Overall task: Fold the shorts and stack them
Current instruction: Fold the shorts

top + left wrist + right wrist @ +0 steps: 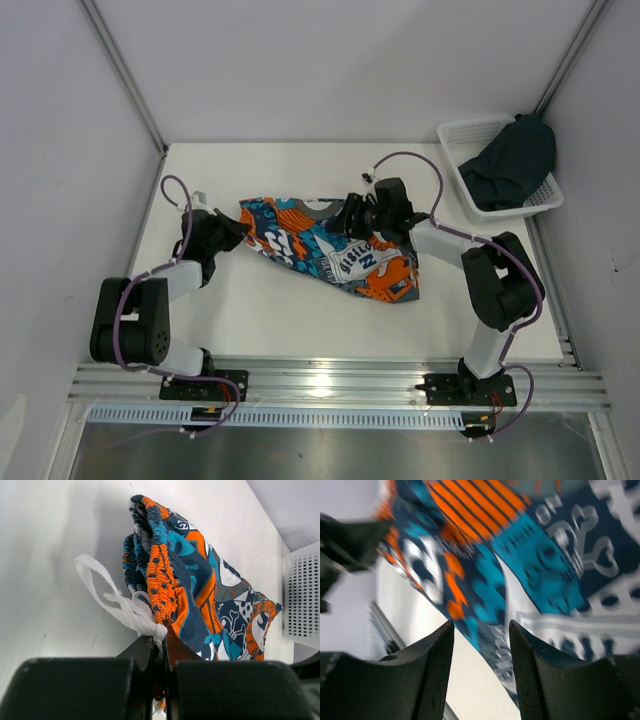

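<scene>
The printed shorts point(335, 255), orange, teal, white and navy, lie spread across the middle of the table. My left gripper point(238, 230) is shut on their left end. In the left wrist view the jaws point(159, 642) pinch the gathered waistband point(160, 575) together with the white drawstring point(117, 602). My right gripper point(352, 215) hovers over the top edge of the printed shorts. Its fingers point(481, 635) stand apart, and the blurred print point(545, 565) lies beyond the tips. The plain dark shorts point(515, 165) sit bunched in the basket.
The white mesh basket point(455, 135) stands at the back right corner, and its wall point(302, 600) shows in the left wrist view. White walls enclose the table on three sides. An aluminium rail point(330, 378) runs along the near edge.
</scene>
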